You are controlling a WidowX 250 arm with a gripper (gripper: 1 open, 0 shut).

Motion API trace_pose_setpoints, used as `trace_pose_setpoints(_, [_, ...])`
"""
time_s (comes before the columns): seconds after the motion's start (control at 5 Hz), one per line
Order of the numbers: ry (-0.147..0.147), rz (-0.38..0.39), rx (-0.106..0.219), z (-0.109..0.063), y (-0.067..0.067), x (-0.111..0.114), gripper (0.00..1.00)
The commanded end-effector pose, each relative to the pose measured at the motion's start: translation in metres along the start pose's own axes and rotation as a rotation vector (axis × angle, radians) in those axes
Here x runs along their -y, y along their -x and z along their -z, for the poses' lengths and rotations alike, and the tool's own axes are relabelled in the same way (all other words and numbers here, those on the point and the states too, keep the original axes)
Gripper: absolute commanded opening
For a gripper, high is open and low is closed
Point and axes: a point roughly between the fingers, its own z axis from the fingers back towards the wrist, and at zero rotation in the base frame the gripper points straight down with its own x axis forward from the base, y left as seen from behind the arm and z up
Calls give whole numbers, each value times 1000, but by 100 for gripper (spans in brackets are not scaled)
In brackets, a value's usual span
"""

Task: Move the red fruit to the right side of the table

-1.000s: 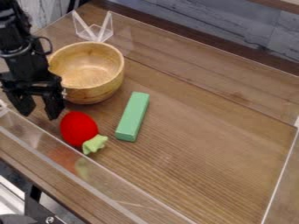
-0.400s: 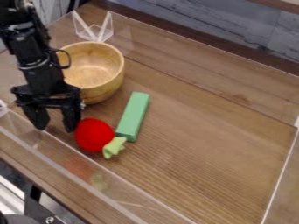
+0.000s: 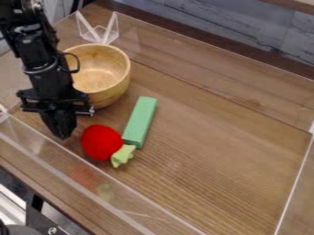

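Single view, camera: set above the acrylic-walled wooden tabletop (image 3: 215,128), facing obliquely down; wooden bowl (image 3: 113,66) at upper left of the frame; framing wide enough to include tabletop right of the bowl.

The red fruit (image 3: 101,140) lies on the brown counter (image 3: 203,119), its light green leafy stem pointing away from the black end effector (image 3: 65,128). The end effector is just beside the fruit, on the side away from the green block (image 3: 142,122). Relative to the fruit, the wooden bowl (image 3: 98,72) sits farther back, and a white wire-like object (image 3: 98,29) stands beyond that bowl.
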Motion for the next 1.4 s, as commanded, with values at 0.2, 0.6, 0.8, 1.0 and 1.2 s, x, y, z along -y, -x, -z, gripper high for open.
trace_pose_setpoints(0.2, [-12, 72, 29, 8, -9, -4, 100])
trace_pose_setpoints(0.6, [-9, -55, 51, 7, -10, -9, 0])
trace_pose_setpoints(0.8, [-1, -114, 84, -8, -11, -7, 0])
trace_pose_setpoints(1.0, [9, -151, 123, -26, -13, -7, 0])
trace_pose_setpoints(1.2, [16, -179, 159, -41, -14, -3, 0])
